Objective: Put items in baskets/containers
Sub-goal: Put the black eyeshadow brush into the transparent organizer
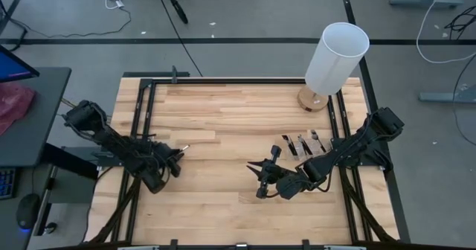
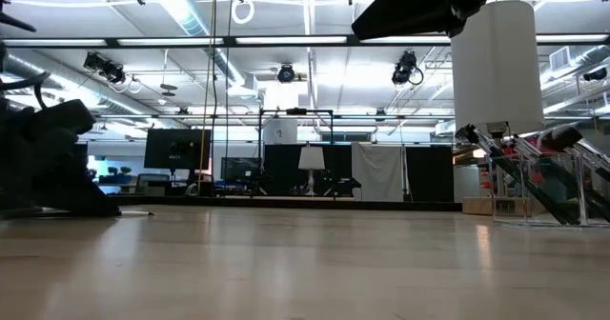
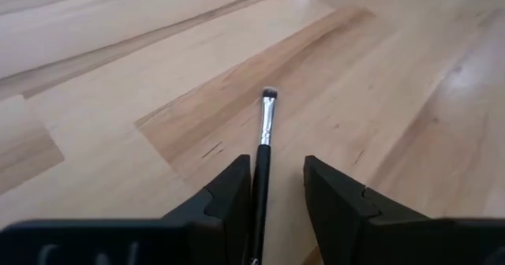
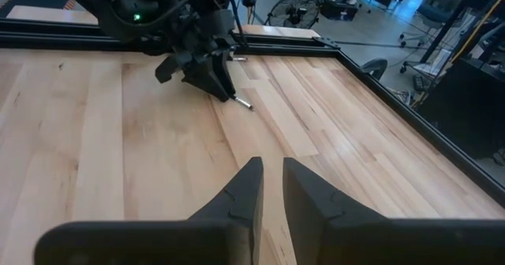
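Observation:
One thin dark brush point(image 3: 263, 151) with a silver ferrule lies on the wood table, left of centre; it also shows in the high view point(image 1: 183, 148). My left gripper point(image 3: 278, 190) is open and low over it, one finger on each side of the handle; it also shows in the high view point(image 1: 174, 161). My right gripper point(image 1: 260, 179) is empty near the table's middle, its fingers point(image 4: 273, 188) a narrow gap apart. Several more brushes stand slanted in the clear holder point(image 1: 301, 144) at the right, which also shows in the low view point(image 2: 548, 182). My left gripper has the brush's handle point(image 3: 259, 188) between its open fingers, close against the inner side of one finger point(image 3: 235, 195); the other finger stands apart from it. The fingers lie along the brush. Its bristle end point(image 3: 269, 95) rests on the table ahead of the fingertips.
A tall white cylinder point(image 1: 336, 56) on a round wooden base stands at the far right corner, just behind the holder. A dark metal frame point(image 1: 149, 82) runs along the table's edges. Bare wood lies between the two grippers and toward the near edge.

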